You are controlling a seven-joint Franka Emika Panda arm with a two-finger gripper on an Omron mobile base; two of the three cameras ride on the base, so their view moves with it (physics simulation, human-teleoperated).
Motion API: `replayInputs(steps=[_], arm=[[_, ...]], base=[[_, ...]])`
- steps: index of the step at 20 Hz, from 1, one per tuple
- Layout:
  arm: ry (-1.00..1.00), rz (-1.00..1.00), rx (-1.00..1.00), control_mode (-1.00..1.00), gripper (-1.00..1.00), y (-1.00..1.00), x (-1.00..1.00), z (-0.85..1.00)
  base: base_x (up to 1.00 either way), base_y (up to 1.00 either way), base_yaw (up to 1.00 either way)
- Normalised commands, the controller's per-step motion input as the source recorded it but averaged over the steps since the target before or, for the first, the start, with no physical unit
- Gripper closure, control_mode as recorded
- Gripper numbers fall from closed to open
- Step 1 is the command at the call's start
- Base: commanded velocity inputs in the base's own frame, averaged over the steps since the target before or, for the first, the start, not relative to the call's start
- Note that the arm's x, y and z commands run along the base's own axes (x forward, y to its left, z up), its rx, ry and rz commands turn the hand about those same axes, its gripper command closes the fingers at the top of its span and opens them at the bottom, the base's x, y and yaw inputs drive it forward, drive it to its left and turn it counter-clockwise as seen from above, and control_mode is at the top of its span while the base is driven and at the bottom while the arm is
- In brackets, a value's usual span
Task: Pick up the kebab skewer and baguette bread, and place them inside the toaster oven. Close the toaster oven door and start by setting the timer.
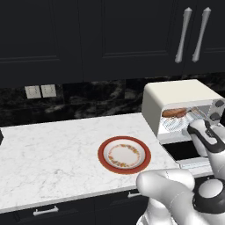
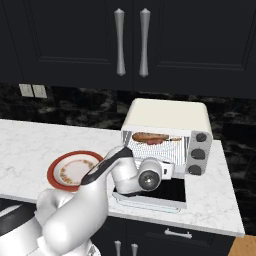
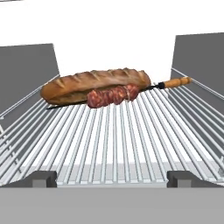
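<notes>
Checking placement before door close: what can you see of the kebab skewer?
The kebab skewer lies flat on the wire rack inside the toaster oven, resting against the front of the baguette bread. Reddish-brown meat chunks sit mid-stick; a thin dark rod ends in an orange handle toward the right wall. Nothing grips it.

The arm [image 2: 75,210] is built of glossy white, rounded shell segments that swell at each joint like smooth bulbs. A dark, nearly black stripe runs along the upper link [image 2: 102,170], and dark rings separate the segments. One joint shows a round grey cap [image 2: 149,180] with a small pale centre. Near the wrist [image 1: 210,140] the casing turns grey with black trim, though detail there is hard to read. The fingers [image 3: 41,178] are small, blocky and dark grey.
</notes>
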Motion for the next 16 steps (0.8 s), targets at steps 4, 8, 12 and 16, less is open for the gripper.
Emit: replayInputs(steps=[4, 8, 12, 16], arm=[[0.0, 0.0, 0.0, -1.0, -1.0, 0.0, 0.22, 0.0], [0.0, 0.0, 0.0, -1.0, -1.0, 0.0, 0.23, 0.0], [0.0, 0.0, 0.0, -1.0, -1.0, 0.0, 0.22, 0.0], [0.0, 0.0, 0.0, -1.0, -1.0, 0.0, 0.19, 0.0]], base=[[0.0, 0.0, 0.0], [0.0, 0.0, 0.0], [0.0, 0.0, 0.0], [0.0, 0.0, 0.0]])
